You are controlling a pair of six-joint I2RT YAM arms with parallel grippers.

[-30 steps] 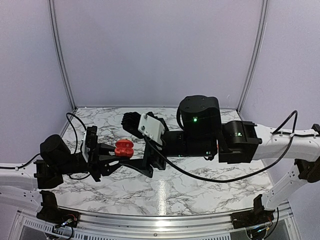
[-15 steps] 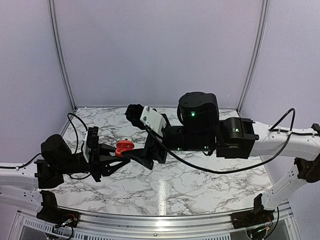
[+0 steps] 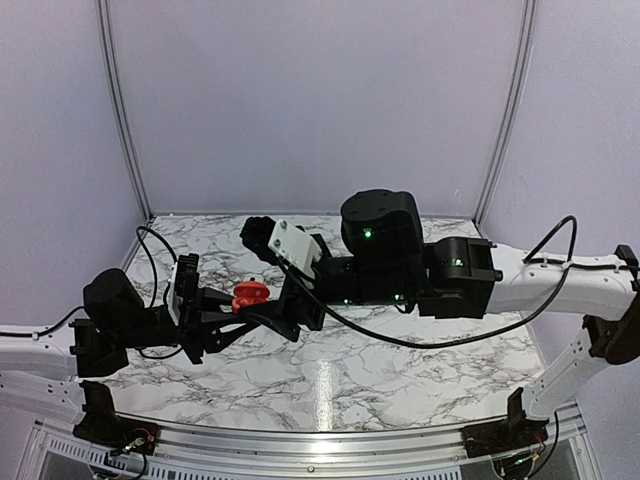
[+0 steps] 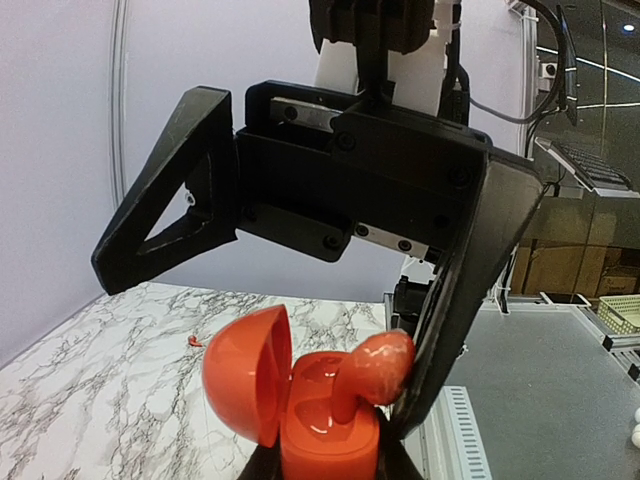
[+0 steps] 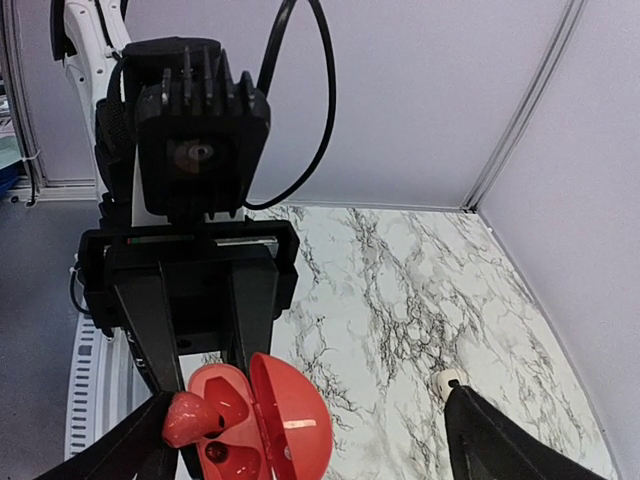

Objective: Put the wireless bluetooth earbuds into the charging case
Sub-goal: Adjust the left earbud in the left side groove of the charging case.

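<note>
The left end effector (image 3: 232, 305) is pressed together on the base of the red charging case (image 4: 325, 430) and holds it upright above the marble-patterned surface (image 3: 400, 370). The case's rounded lid (image 4: 245, 375) stands swung open to one side. A red earbud (image 4: 375, 368) sits in the open case: its stem is down in the well and its bulb leans out over the rim. The right end effector (image 4: 250, 355) reaches in from the opposite side with its fingers spread wide. One finger (image 4: 455, 300) lies right against the earbud's bulb, and the other (image 4: 165, 215) stands well clear on the lid side. Farther off, in the right wrist view, a small white object (image 5: 447, 381) lies on the surface, too small to identify. Pale lilac walls (image 3: 320, 100) close the far edge.
</note>
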